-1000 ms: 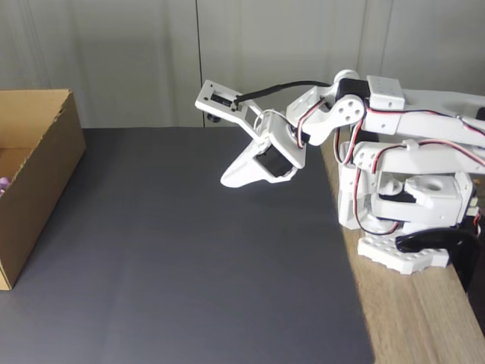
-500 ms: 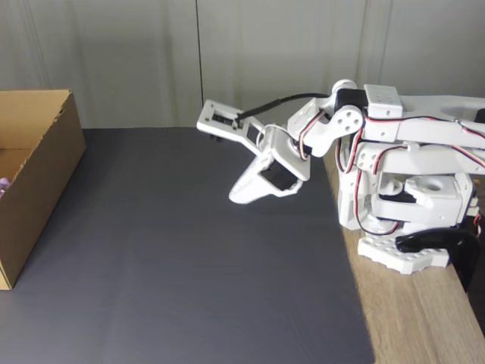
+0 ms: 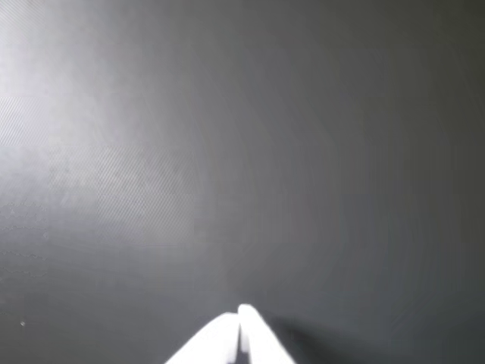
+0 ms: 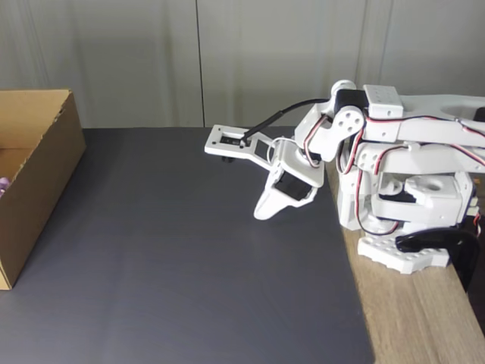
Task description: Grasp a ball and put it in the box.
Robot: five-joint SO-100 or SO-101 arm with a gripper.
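The brown cardboard box [image 4: 34, 178] stands open-topped at the left edge of the fixed view. A sliver of the pink and purple ball [image 4: 3, 184] shows inside it, at the frame's left border. My white gripper [image 4: 261, 214] hangs just above the dark mat, folded back close to the arm's base at the right, far from the box. Its two fingertips [image 3: 241, 312] meet at the bottom of the wrist view, with nothing between them. The gripper [image 3: 239, 311] is shut and empty.
A dark grey mat [image 4: 182, 258] covers the table between the box and the arm. The arm's white base [image 4: 409, 205] sits on a strip of light wood [image 4: 417, 318] at the right. Grey wall panels [image 4: 151, 61] rise behind.
The gripper has drawn back to the right toward the arm's base and dropped lower, its tip now pointing more steeply down at the mat. The box has not moved.
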